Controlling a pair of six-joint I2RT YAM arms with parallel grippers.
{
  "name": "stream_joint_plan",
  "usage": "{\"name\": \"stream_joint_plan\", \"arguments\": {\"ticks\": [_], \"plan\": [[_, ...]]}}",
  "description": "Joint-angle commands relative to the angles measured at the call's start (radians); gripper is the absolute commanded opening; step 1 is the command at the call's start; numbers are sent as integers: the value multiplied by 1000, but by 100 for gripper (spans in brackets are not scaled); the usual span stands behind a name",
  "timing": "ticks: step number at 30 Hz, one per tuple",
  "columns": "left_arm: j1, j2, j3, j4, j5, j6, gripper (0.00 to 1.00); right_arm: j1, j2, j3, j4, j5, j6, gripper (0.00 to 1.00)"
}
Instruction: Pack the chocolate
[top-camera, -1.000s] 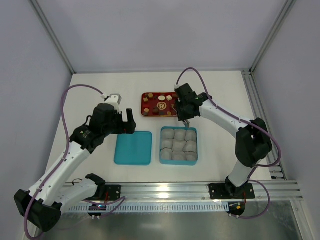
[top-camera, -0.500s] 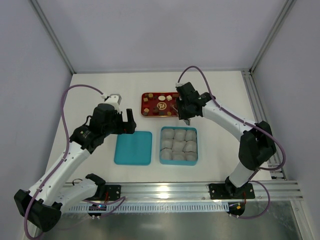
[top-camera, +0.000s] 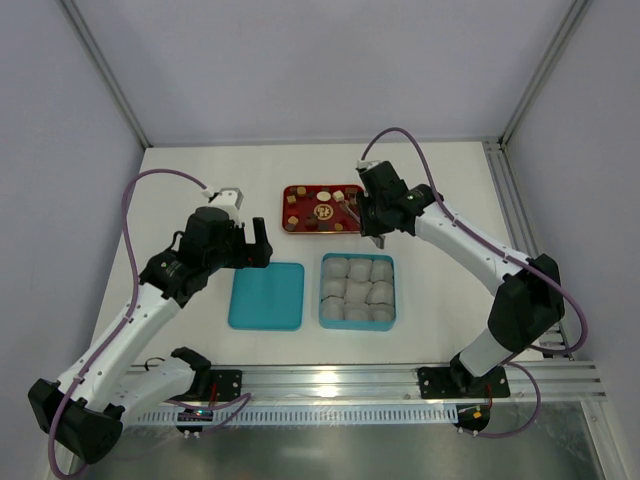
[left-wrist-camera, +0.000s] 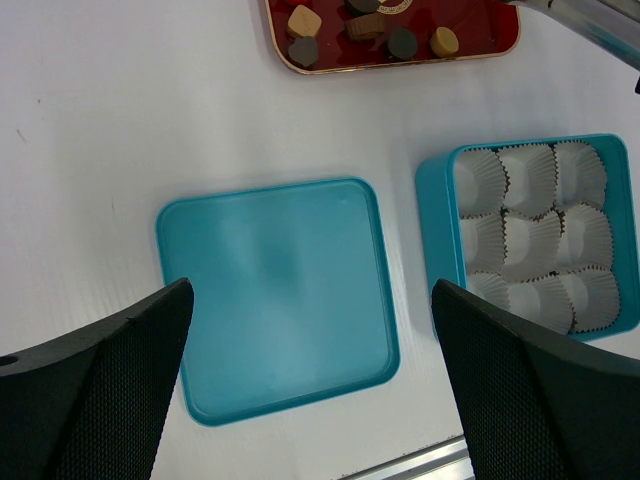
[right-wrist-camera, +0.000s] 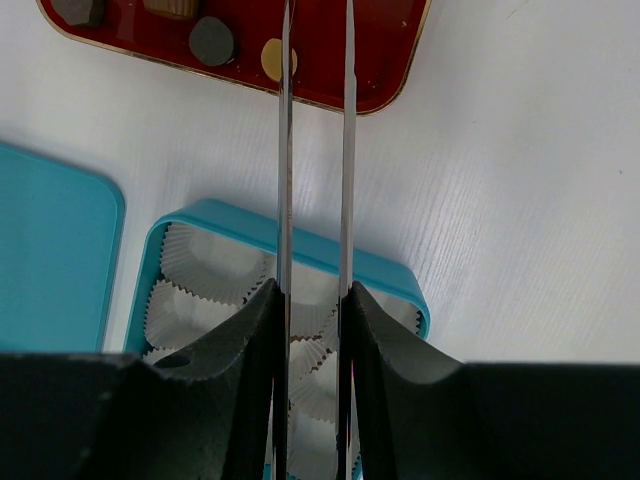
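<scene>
Judging by their size, the chocolate (right-wrist-camera: 211, 41) pieces should be light and firm, yet easy to dent or smear, and apt to skid on the glossy red tray (right-wrist-camera: 385, 45) where they lie scattered. None shows in the blue box (left-wrist-camera: 435, 200). Each wants a gentle pinch across its 2 flattest sides.

The right gripper (right-wrist-camera: 317, 15) reaches over the tray's near edge with thin jaws a narrow gap apart. Their tips leave the wrist view, so I cannot tell if they clamp a piece. The left gripper (left-wrist-camera: 315, 385) hangs over the blue lid (left-wrist-camera: 280, 290) on the counter (left-wrist-camera: 100, 120), jaws wide apart and holding nothing.

The 9 flimsy paper cups (left-wrist-camera: 530, 240) could snag or tip, and the tray's rim may hinder a low approach.
</scene>
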Motion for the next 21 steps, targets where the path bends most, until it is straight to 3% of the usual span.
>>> {"name": "stream_joint_plan", "arguments": {"ticks": [1, 9, 21], "plan": [[-4, -2, 37, 8, -12, 8, 100, 7, -53, 12, 8, 8, 2, 29], [-2, -2, 37, 8, -10, 8, 100, 7, -84, -3, -9, -14, 7, 26], [-2, -4, 39, 8, -15, 10, 100, 16, -271, -103, -75, -156, 48, 26]]}}
